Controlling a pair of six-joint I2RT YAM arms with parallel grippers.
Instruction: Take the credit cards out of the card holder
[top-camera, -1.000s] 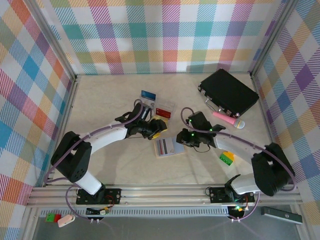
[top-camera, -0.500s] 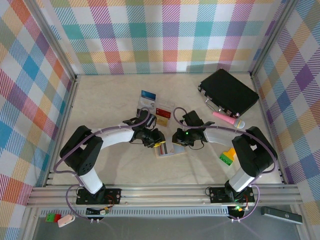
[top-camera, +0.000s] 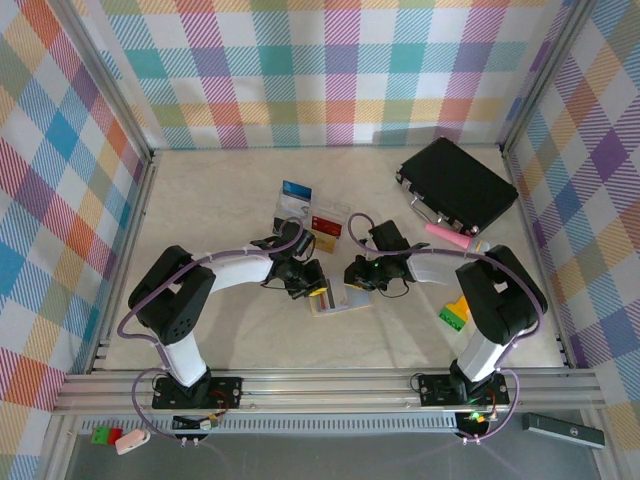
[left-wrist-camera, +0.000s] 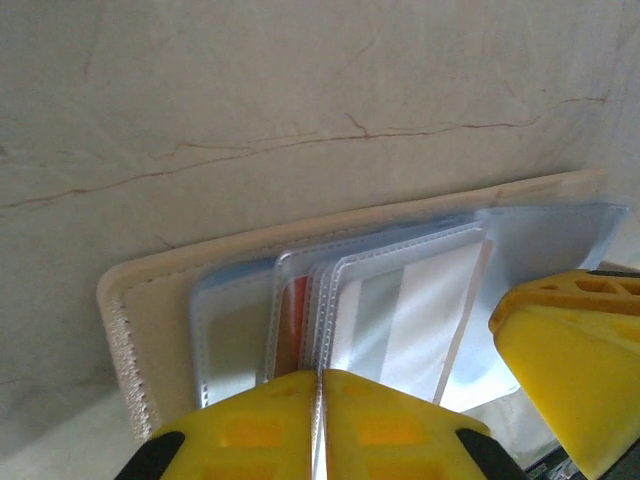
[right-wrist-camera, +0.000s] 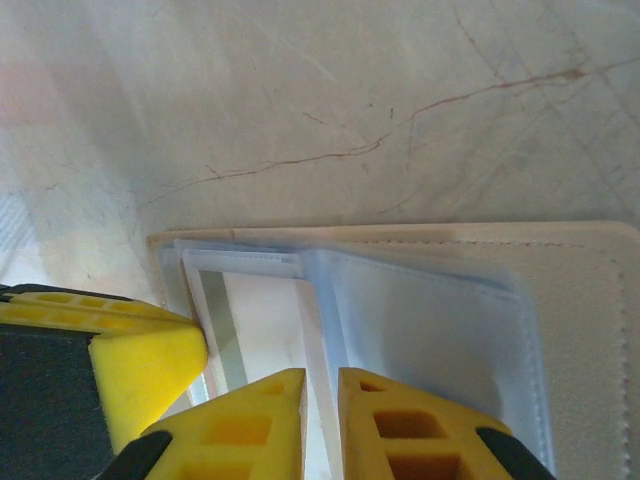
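The card holder (top-camera: 341, 298) lies open on the table between both grippers, its pale cover (left-wrist-camera: 150, 330) holding several clear sleeves. A white credit card (left-wrist-camera: 425, 305) with a grey stripe sits inside one sleeve, and a red-orange card edge (left-wrist-camera: 289, 325) shows behind another. My left gripper (left-wrist-camera: 320, 405) is shut on the thin stitched edge of a clear sleeve. My right gripper (right-wrist-camera: 322, 425) is slightly open at a pale sleeve edge next to the white card (right-wrist-camera: 260, 330). Each wrist view catches the other gripper's yellow finger close beside.
A clear compartmented tray (top-camera: 312, 218) with cards stands just behind the holder. A black case (top-camera: 457, 185) lies at the back right with a pink toy microphone in front of it. A green and yellow brick (top-camera: 455, 312) sits at the right.
Both grippers moved inward onto the card holder. The left jaws closed from half open onto a sleeve edge. The right arm folded in closer.
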